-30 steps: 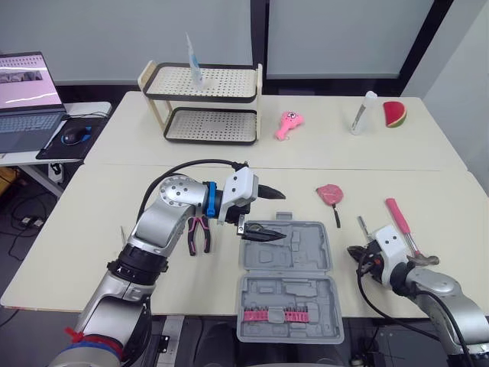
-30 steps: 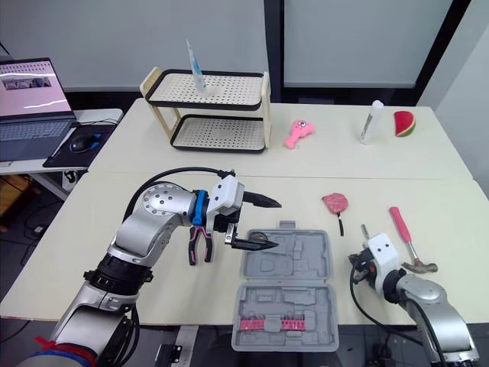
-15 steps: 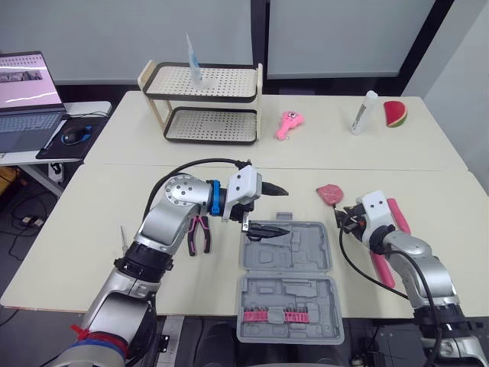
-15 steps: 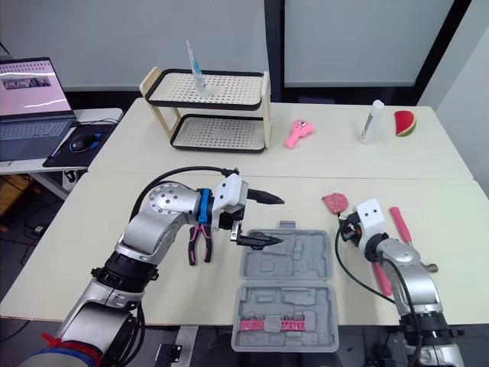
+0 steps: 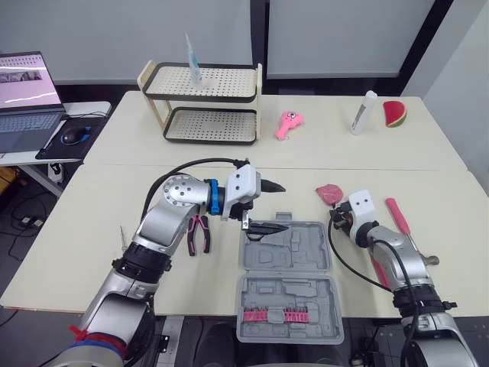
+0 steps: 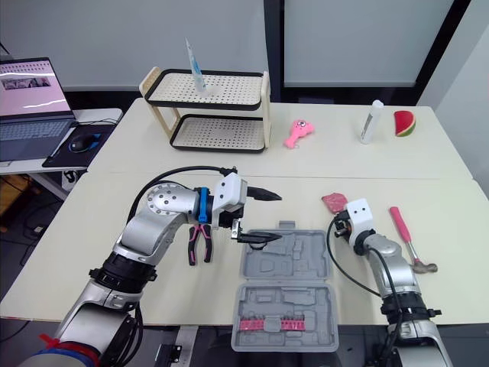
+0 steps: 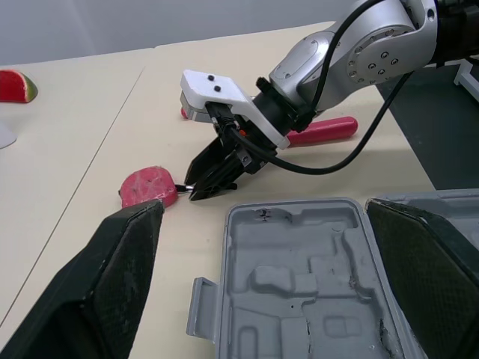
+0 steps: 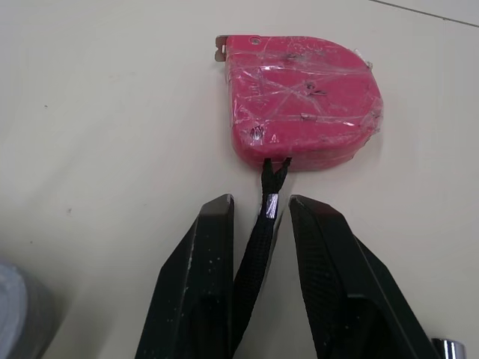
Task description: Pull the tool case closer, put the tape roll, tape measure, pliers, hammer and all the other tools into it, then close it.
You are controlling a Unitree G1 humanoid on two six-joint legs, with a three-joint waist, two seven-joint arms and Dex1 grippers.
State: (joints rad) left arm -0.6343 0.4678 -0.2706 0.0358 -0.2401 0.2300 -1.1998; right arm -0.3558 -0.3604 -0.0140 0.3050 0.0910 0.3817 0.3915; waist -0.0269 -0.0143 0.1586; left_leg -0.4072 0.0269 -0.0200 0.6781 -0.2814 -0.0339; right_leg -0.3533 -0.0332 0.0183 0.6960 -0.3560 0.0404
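The grey tool case (image 5: 286, 248) lies open on the near table, its lid (image 5: 289, 310) toward me with a strip of pink bits. My left gripper (image 5: 283, 206) hovers open over the case's far left corner, holding nothing. Red-handled pliers (image 5: 199, 233) lie left of the case. The pink tape measure (image 8: 299, 97) rests beyond the case's right corner, its black strap (image 8: 268, 206) trailing toward me. My right gripper (image 8: 262, 213) straddles that strap, with narrow gaps between the strap and its fingers (image 8: 213, 232). The pink-handled hammer (image 5: 397, 216) lies right of that arm.
On the far table stand a two-tier rack (image 5: 202, 103), a pink toy (image 5: 289, 125), a white bottle (image 5: 362, 112) and a watermelon slice (image 5: 394, 113). A laptop (image 5: 27, 95) sits on a side desk at the left. A thin metal tool (image 5: 121, 235) lies near the left arm.
My right arm has swung from the front right, beside the hammer, up and left to the tape measure's strap. The left gripper has stayed open over the case.
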